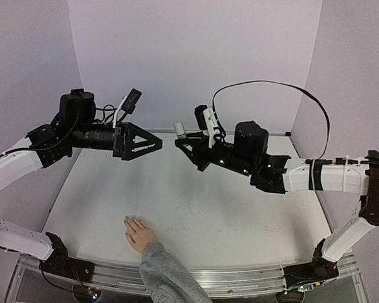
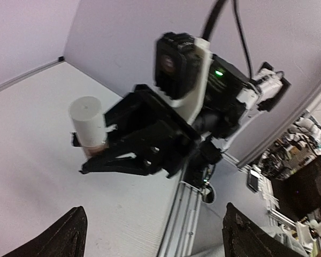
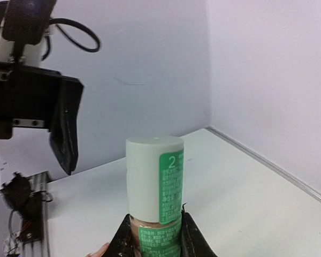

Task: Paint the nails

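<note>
A flesh-coloured hand [image 1: 139, 232] with a grey knit sleeve [image 1: 167, 274] lies palm down at the table's near edge; its nails are too small to make out. My right gripper [image 1: 182, 145] is shut on a small whitish bottle [image 1: 179, 130] with a green label, held upright in mid-air above the table's middle. The bottle also shows in the right wrist view [image 3: 155, 187] and in the left wrist view [image 2: 90, 124]. My left gripper [image 1: 156, 144] is open and empty, pointing at the bottle from the left, a short gap away. In the left wrist view its fingertips [image 2: 69, 235] stand wide apart.
Purple walls enclose the white table [image 1: 240, 214] at the back and sides. A black cable [image 1: 271, 88] loops above the right arm. An aluminium rail [image 1: 240, 281] runs along the near edge.
</note>
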Available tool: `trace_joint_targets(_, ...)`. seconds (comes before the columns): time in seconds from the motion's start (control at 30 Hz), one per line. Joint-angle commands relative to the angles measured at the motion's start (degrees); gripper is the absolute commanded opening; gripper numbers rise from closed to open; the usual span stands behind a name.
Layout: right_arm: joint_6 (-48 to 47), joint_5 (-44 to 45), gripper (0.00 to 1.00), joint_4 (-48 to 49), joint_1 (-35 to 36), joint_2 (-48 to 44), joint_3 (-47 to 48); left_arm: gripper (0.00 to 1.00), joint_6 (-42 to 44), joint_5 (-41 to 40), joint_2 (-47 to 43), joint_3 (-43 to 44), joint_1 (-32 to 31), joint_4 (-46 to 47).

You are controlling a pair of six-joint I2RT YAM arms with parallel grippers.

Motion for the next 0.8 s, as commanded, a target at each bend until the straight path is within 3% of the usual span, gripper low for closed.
trace_joint_targets(0.0, -6.19, 29.49, 0.00, 1.26, 6.16, 0.96, 2.55, 0.86, -7.18, -14.78, 0.19, 1.51, 0.18, -0.44)
trace_joint_targets(0.13, -9.48, 37.75, 0.00, 0.63, 9.80, 4.27, 5.24, 0.84, -8.89, -21.97, 2.02, 2.99, 0.18, -3.44)
trace_joint_targets(0.3, -11.53, 38.65, 0.00, -0.32, 11.84, 7.01, 7.99, 0.80, -11.30, -21.21, 4.38, 4.93, 0.18, -2.91)
trace_joint_targets(0.43, -11.69, 38.10, 0.00, -0.36, 12.55, 8.62, 9.33, 0.72, -12.29, -21.30, 5.19, 4.83, 0.18, -1.44)
trace_joint_targets(0.63, -13.24, 37.45, 0.00, -0.70, 13.78, 10.33, 11.11, 0.52, -13.41, -20.55, 7.01, 5.45, 0.18, -0.27)
trace_joint_targets(0.77, -13.64, 37.56, 0.00, -1.11, 14.35, 11.10, 12.01, 0.45, -13.08, -20.06, 7.53, 5.86, 0.18, 0.01)
